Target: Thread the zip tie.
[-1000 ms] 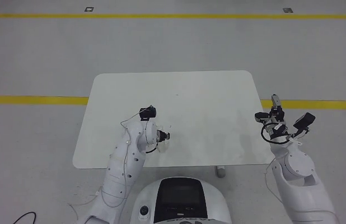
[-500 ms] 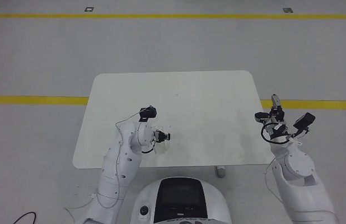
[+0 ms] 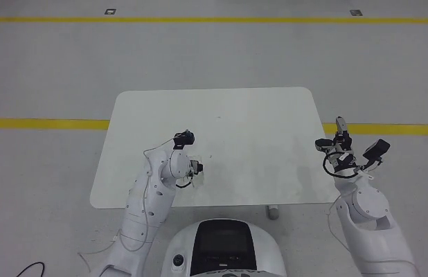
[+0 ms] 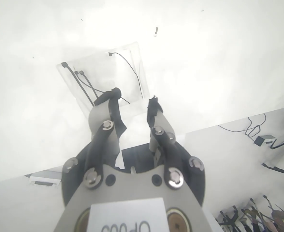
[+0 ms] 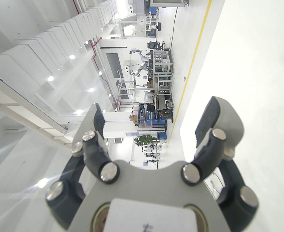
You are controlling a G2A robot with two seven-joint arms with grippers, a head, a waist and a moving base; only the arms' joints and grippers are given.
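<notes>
A large, bright robotics lab in an industrial hall.
A white, rounded-corner worktop [image 3: 255, 124] stands on a pale grey floor marked with long yellow painted lines [image 3: 214, 19]. Farther back are metal-framed equipment racks [image 5: 163, 66], a white jointed robot arm [image 5: 139, 54] at another station, and rows of round ceiling lights [image 5: 71, 56].
</notes>
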